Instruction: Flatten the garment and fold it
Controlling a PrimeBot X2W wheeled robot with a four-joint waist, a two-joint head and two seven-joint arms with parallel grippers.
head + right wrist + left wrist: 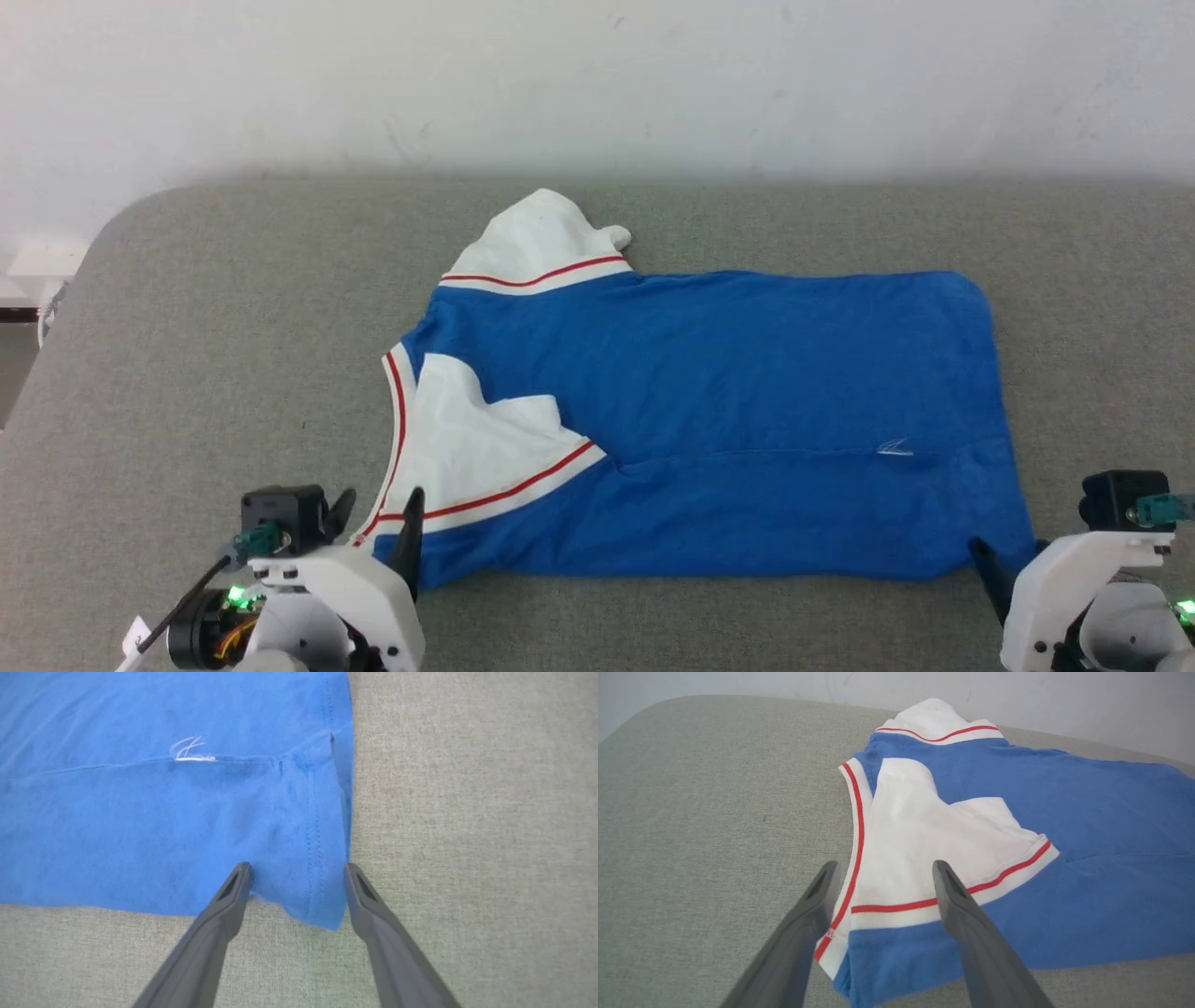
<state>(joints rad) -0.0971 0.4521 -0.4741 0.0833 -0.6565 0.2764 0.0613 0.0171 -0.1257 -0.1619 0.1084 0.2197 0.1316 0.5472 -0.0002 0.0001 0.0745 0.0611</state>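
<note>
**Two claws stand open over a half-folded shirt**

Two long-fingered claws flank the blue shirt, which lies sideways across the middle of the grey table, neck to your robot's left and hem to its right.

The cloth looks well flattened, with few wrinkles across the blue. By the look of it, the first lengthwise fold is made. The near sleeve lies turned up onto the body, and a crease runs from it toward the hem. The far sleeve sticks out past the far edge, white and a little crumpled. So you likely have that side to turn in, and then the crosswise fold that brings hem to neck.

The left claw is spread wide at the near neck corner. One finger is over the bare table just beside the red-striped neck trim, the other over the blue by the sleeve's edge. The cloth lies loose between them, unpinched. The tips are held above the fabric.

The right claw is equally wide at the near hem corner, a finger on either side of it. It grips nothing.
</note>
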